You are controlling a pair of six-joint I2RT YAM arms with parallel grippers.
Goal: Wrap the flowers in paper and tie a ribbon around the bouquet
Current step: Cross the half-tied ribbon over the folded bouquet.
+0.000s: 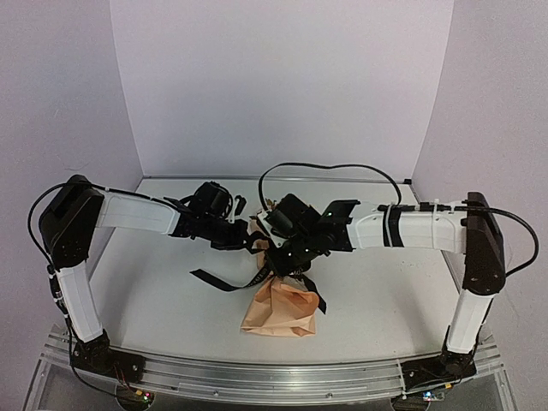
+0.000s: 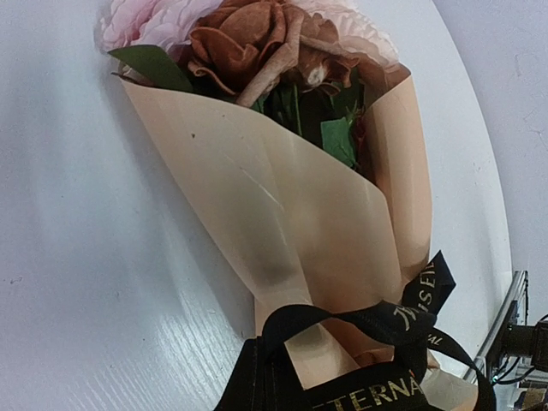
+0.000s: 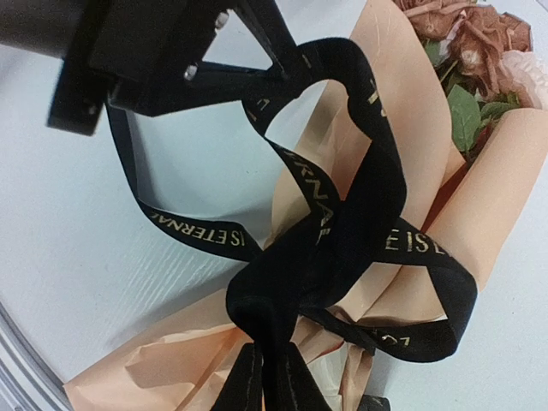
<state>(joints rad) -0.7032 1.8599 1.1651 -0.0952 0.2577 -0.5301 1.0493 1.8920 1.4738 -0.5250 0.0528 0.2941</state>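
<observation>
Satin black ribbon [image 3: 330,224], pinched by left gripper [image 3: 272,68] and right gripper [image 3: 270,377], crosses creased paper [image 3: 505,197].

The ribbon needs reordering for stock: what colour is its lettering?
Gold lettering on the black ribbon, best in the right wrist view.

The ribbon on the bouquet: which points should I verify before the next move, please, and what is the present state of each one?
1. The paper is wrapped around the flowers: ok.
2. The ribbon passes around the lower part of the paper: ok.
3. Left claw is shut on the ribbon: ok.
4. Right claw is shut on the ribbon: ok.
5. The ribbon is pulled tight: not ok, its loops stand loose.
</observation>
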